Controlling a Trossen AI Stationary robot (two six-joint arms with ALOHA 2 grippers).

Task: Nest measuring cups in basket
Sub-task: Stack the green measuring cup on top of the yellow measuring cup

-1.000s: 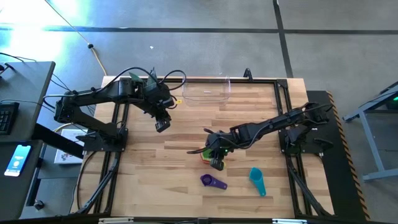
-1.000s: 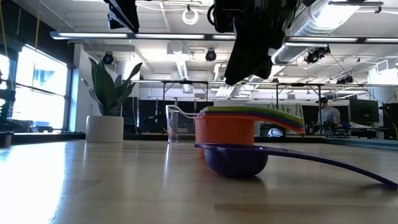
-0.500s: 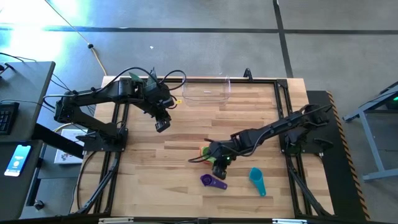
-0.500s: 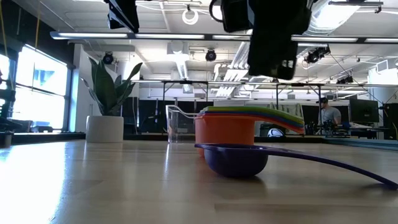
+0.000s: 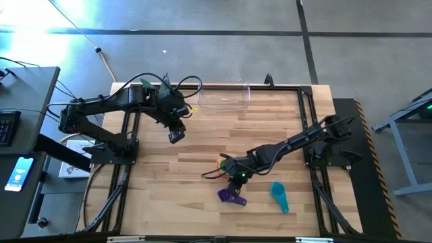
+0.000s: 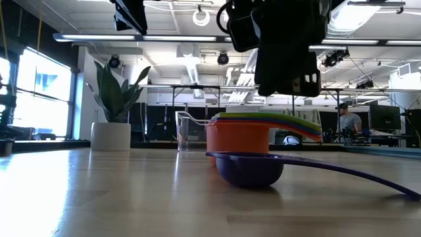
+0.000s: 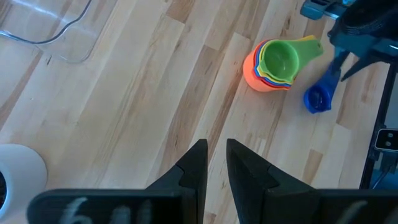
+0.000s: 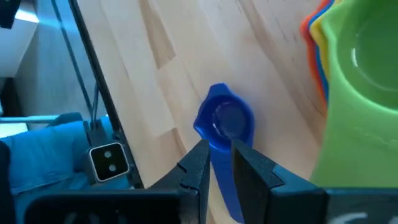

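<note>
Right gripper (image 5: 235, 183) above the purple cup (image 5: 231, 196)
Its fingers (image 8: 198, 163) stand narrowly apart, empty; left gripper (image 5: 176, 137), fingers narrow, hangs at the frame's upper left

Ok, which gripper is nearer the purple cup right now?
The right. The right gripper hangs just above the purple cup, beside the nested stack; the left gripper waits far off, near the basket.

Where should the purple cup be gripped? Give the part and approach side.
Grip the purple cup by its flat handle, from straight above, fingers across its width: it juts out, clear of the nested stack, while the bowl is round. The right gripper hangs above.
</note>
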